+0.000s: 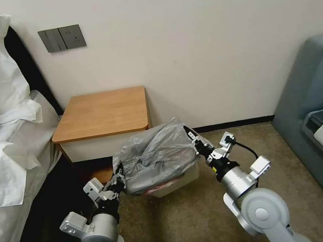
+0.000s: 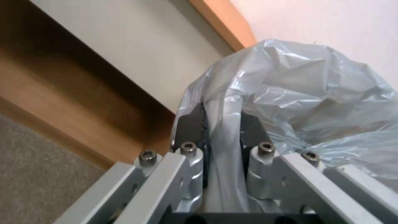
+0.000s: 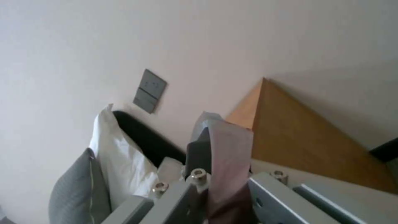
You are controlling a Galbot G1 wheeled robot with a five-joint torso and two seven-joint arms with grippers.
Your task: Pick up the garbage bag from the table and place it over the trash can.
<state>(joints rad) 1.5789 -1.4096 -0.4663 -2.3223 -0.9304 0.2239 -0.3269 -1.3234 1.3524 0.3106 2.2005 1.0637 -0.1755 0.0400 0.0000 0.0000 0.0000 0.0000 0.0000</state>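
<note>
Plastic sheeting spans the gap between the two arms in the head view: the garbage bag (image 1: 156, 154) is stretched sideways, its long axis running left to right, and it billows over the trash can (image 1: 179, 180) on the carpet just in front of the bench (image 1: 101, 114). The left end effector (image 1: 118, 180) pinches the bag's left edge low, down near the rim of the can; the right end effector (image 1: 195, 142) grips the right edge higher, above the rim. So the bag hangs tilted, with its right side still to come down over the can's right wall, and that side looks the one the coming move turns on. Only the can's front wall shows beneath the plastic.

From the left wrist, the left end effector (image 2: 222, 129) is narrowed on a gathered fold of the garbage bag (image 2: 298, 90), which balloons away from it, with the bench's (image 2: 226, 21) drawer front behind.

From the right wrist, the right end effector (image 3: 222, 149) is closed on a pinkish strip of the bag (image 3: 228, 155), with the bench top (image 3: 298, 137) beyond.
</note>
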